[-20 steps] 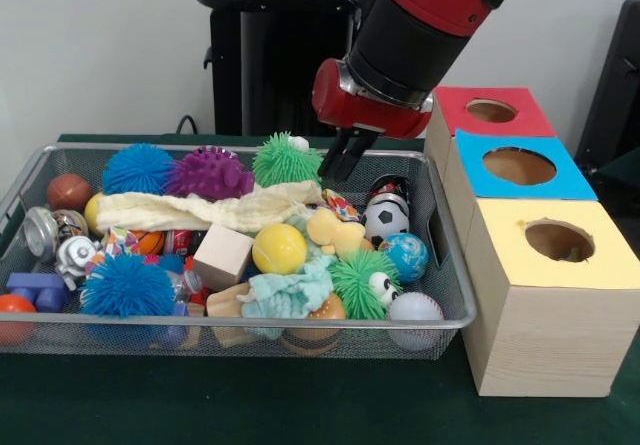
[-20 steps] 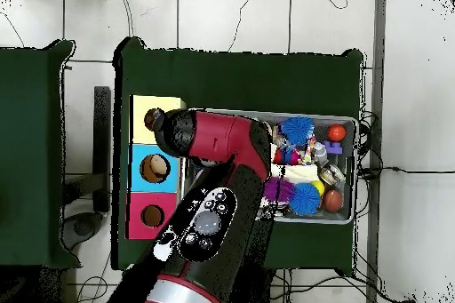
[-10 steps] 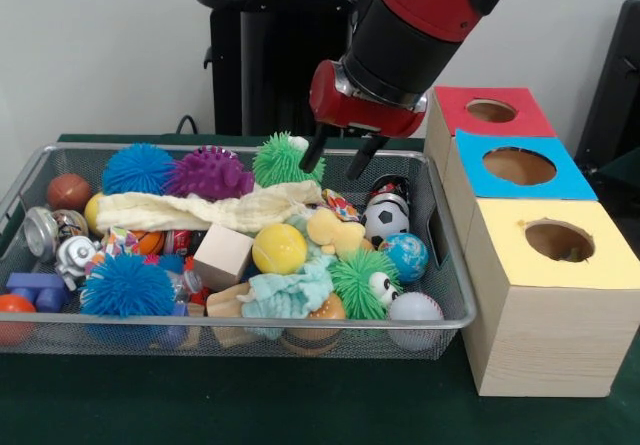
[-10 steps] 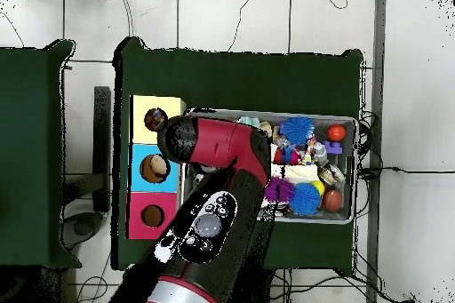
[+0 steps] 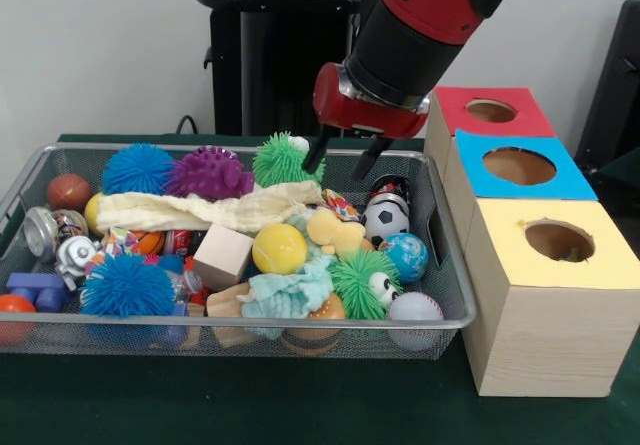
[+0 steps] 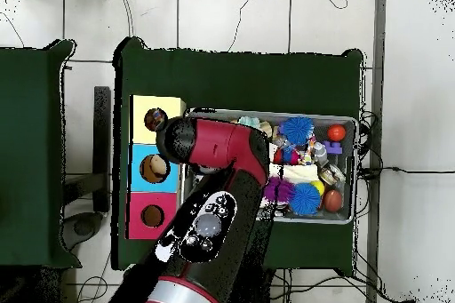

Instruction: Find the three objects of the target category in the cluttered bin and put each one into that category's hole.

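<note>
My gripper [image 5: 345,159] hangs open and empty over the back right part of the wire bin [image 5: 440,320], above the black-and-white soccer ball [image 5: 385,217] and just right of the green spiky ball [image 5: 284,159]. Nearby in the bin lie a yellow ball [image 5: 279,249], a blue globe ball [image 5: 405,256], a white ball [image 5: 414,312], a brown ball [image 5: 68,192] and blue [image 5: 137,168] and purple [image 5: 207,173] spiky balls. In the overhead view the arm [image 6: 218,184] hides the gripper and the bin's left half.
Three wooden boxes with round holes stand right of the bin: red [image 5: 490,111], blue [image 5: 520,166] and yellow [image 5: 556,240]. A cream cloth [image 5: 200,209], a wooden cube [image 5: 223,256], a teal cloth [image 5: 290,292] and metal bells [image 5: 55,240] crowd the bin.
The gripper's fingers have spread from shut to open, and it has stayed over the bin's back right part, shifting slightly.
</note>
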